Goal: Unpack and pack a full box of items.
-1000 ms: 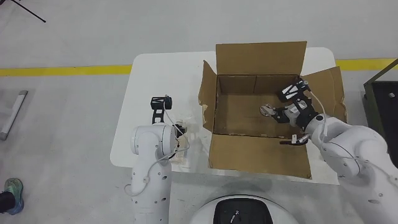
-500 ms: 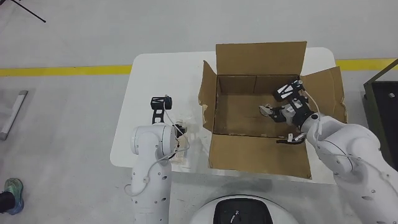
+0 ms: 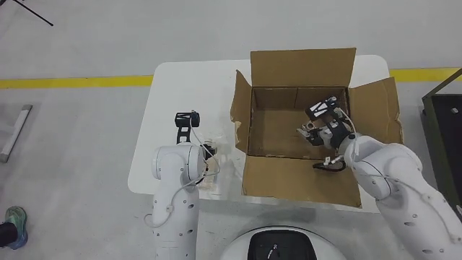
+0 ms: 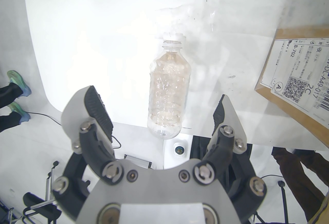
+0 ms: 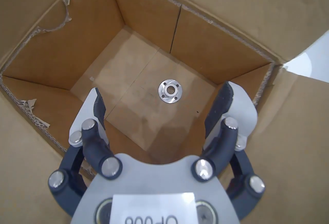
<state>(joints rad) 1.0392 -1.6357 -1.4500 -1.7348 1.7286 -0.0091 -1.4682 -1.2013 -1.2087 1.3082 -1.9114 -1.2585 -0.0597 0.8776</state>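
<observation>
On the table, bottle lying flat, cap away from left pincer

1. The box is matt brown corrugated cardboard, its rim edges torn and rough.
2. The disc inside is bright machined metal.
3. The bottle is clear, ribbed, glossy plastic on a smooth white surface.
</observation>
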